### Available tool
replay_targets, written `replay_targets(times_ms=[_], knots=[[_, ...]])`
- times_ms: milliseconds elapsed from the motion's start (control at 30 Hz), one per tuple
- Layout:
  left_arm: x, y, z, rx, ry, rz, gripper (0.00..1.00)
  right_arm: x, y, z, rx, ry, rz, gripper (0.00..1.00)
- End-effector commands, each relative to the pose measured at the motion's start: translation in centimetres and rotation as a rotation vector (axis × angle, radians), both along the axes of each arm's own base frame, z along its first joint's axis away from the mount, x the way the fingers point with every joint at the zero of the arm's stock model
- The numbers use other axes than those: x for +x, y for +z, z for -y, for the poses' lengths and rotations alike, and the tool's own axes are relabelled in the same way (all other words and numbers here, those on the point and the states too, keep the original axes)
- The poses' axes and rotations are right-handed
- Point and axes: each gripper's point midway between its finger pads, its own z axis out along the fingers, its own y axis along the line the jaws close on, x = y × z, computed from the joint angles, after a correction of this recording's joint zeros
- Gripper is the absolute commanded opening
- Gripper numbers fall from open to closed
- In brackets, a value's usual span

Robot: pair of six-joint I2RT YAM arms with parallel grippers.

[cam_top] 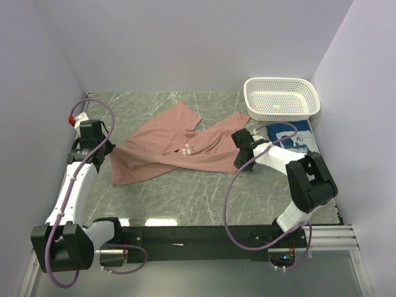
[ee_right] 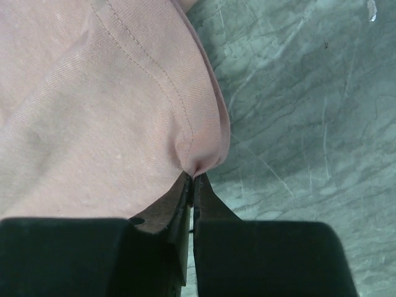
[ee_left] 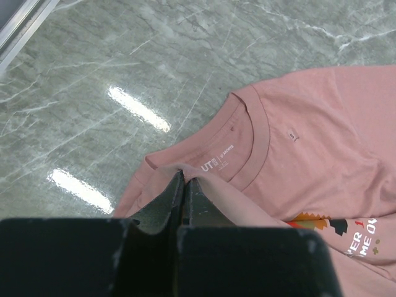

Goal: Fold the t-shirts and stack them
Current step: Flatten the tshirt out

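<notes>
Pink t-shirt [cam_top: 179,148] in both claws [ee_left: 185,180] [ee_right: 192,178]

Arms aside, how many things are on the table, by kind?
T-shirts: 2 (pink tee, blue tee)
Baskets: 1 (white basket)
Total: 3
</notes>
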Motion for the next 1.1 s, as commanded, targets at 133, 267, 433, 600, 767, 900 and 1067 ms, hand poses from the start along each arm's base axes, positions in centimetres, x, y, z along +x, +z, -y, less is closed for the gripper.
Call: replay_targets(times_ms=[133,267,433,600,767,900,1067], knots=[[3.2,3.7,-2.1,-0.002,0.094,0.04,0.01,4.1,7.9,1.4,-0.062,0.039,0.136,0.0],[5.9,9.8,-3.1,-0.032,0.132,0.129,0.01,9.4,18.9,2.7,-0.07,0.047,0.342,0.0],[7.0,22.8,-3.9,-0.036,0.171,0.349,0.01,11.7,31.1,4.8,-0.087,0.095,0.565,0.0],[-0.4,35.5,-3.3,-0.031,0.196,0.661,0.01,8.1,42.2,5.2,-0.078,0.181,0.816,0.0],[-11.5,42.7,-3.0,-0.004,0.262,0.981,0.01,-0.4,48.2,6.5,-0.057,0.245,1.076,0.0],[-20.2,45.9,-2.8,0.061,0.299,1.167,0.01,-6.5,51.4,7.2,-0.06,0.314,1.255,0.0],[-22.1,47.7,-2.4,0.159,0.261,1.199,0.01,-10.3,53.5,7.8,-0.088,0.357,1.334,0.0]])
